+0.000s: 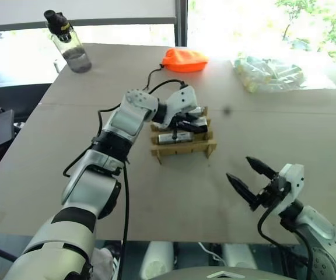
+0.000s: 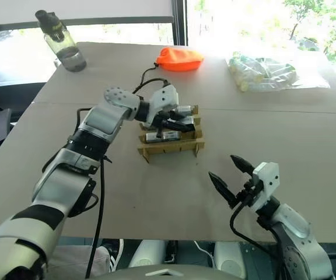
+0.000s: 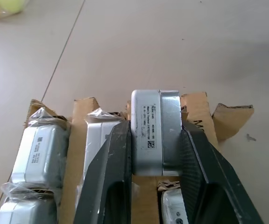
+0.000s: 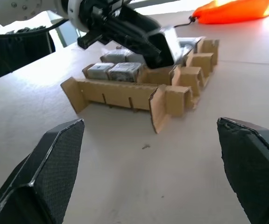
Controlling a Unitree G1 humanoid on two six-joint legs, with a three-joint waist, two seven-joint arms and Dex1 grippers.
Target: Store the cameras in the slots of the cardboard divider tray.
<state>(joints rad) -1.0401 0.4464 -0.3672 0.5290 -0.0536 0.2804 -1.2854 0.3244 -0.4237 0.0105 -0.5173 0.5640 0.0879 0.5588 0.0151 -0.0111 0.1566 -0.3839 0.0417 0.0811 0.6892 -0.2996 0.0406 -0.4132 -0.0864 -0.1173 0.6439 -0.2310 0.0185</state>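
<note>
Your left jaws (image 3: 155, 154) clamp a camera (image 3: 149, 130) above the tray (image 1: 182, 148). Your right jaws (image 1: 251, 179) stand wide, empty, over the desk (image 1: 284, 134).

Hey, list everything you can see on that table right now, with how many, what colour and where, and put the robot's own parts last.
table: one, grey-brown, under everything.
cardboard divider tray: one, tan, middle of the table.
cameras in the tray: several, exact count unclear, silver-grey, lying in the slots.
held camera: one, silver-grey, gripped just above the tray.
pouch: one, orange, far side of the table beyond the tray.
water bottle: one, clear with black cap, far left corner.
plastic bag of items: one, clear with pale contents, far right.
left gripper: one, black fingers, shut on the held camera over the tray.
right gripper: one, black fingers, open, near the table's near right edge.
</note>
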